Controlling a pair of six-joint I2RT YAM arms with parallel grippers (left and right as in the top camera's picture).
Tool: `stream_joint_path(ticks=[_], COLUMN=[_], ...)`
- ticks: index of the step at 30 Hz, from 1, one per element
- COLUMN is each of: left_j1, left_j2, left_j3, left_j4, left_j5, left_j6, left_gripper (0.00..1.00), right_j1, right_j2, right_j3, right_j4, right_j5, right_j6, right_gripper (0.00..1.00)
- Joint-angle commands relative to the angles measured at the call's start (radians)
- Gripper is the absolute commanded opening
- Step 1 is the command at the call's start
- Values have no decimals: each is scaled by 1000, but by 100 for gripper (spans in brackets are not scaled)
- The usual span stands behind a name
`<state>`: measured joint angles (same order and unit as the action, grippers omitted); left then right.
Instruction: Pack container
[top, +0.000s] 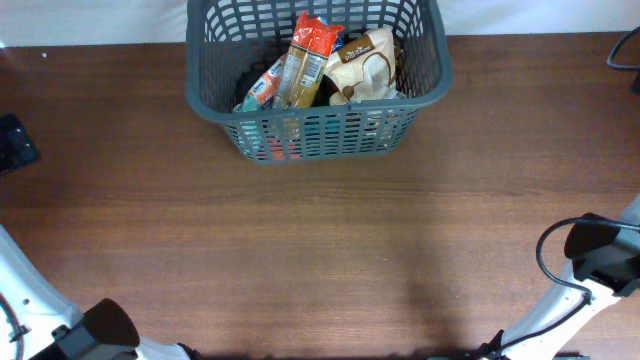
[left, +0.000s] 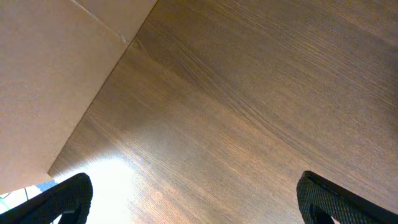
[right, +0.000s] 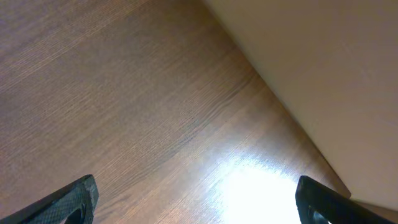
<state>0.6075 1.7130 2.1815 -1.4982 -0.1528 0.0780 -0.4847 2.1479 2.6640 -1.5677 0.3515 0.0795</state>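
Note:
The dark grey lattice-sided container (top: 210, 95) stands at the far middle of the table in the overhead view. Several packets lie in it, among them a red and orange one (top: 308, 55), a white and brown bag (top: 366, 65) and a teal one (top: 262, 90). My left gripper (left: 196, 196) is open and empty over bare wood near the table's left edge. My right gripper (right: 199, 199) is open and empty over bare wood near the table's right edge. Both arms sit at the near corners, far from the container; the fingers themselves do not show overhead.
The brown wooden table (top: 320, 250) shows no loose packets. Part of my left gripper shows at the left edge. The left arm base (top: 95, 335) and the right arm with its black cable (top: 590, 255) are at the near corners.

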Motion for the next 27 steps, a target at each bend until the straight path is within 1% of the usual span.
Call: stream_joint_path(ticks=[1, 5, 9, 16, 19, 23, 27], left_j1=[4, 4, 4, 4, 4, 4, 4], left_j2=[-9, -9, -9, -9, -9, -9, -9], left_j3=[-4, -4, -4, -4, -4, -4, -4], left_j4=[2, 2, 2, 2, 2, 2, 2], left_j5=[11, 11, 11, 11, 11, 11, 11], left_j6=[-6, -6, -6, -6, -6, -6, -6], left_gripper=[99, 99, 99, 99, 99, 99, 99], right_j1=[1, 3, 24, 133, 211, 307, 357], right_j2=[1, -24, -87, -245, -335, -466, -589], right_j3=[-4, -4, -4, -37, -114, -274, -430], right_j4=[0, 0, 0, 0, 1, 0, 0], right_j5=[16, 16, 15, 16, 16, 16, 16], right_j6=[11, 11, 11, 11, 11, 11, 11], right_gripper=[99, 99, 99, 99, 99, 99, 99])
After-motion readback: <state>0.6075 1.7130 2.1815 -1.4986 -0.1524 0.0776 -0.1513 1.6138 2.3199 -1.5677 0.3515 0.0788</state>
